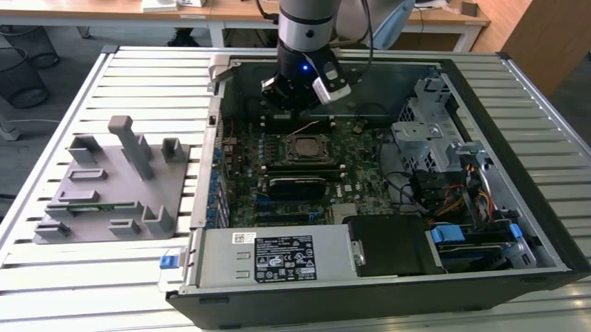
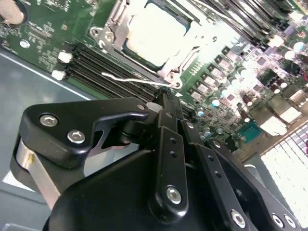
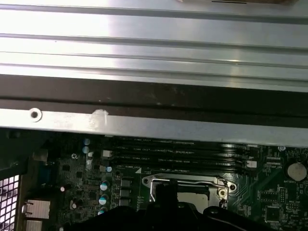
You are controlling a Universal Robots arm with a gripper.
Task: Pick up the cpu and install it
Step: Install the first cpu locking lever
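**CPU seated in the socket, gripper closed above it**

Here, an open computer case (image 1: 544, 228) lies on its side on a slatted metal table (image 1: 148, 62), its motherboard (image 1: 356, 169) facing up. The robot arm (image 1: 305, 28) reaches down from the far side into the case. Its gripper (image 1: 297, 104) hangs just above the board, beside the far edge of the processor socket (image 1: 309, 146).

In the second wrist view the gripper (image 2: 167, 98) has its two black fingers (image 2: 168, 139) pressed together, with nothing between them. Their tips sit close over the corner of the socket's metal frame (image 2: 108, 29), near a thin wire lever (image 2: 130, 79).

The cpu (image 2: 156, 31), a flat square with a pale silver top, lies inside that frame, seated in the socket. In the first wrist view the cpu (image 3: 192, 197) appears again within the frame, partly hidden by the dark gripper body. Rows of black memory slots (image 3: 178, 156) run alongside.

On the exterior view's left, well apart from the case, a grey plastic fixture (image 1: 115, 183) with upright posts rests on the table.
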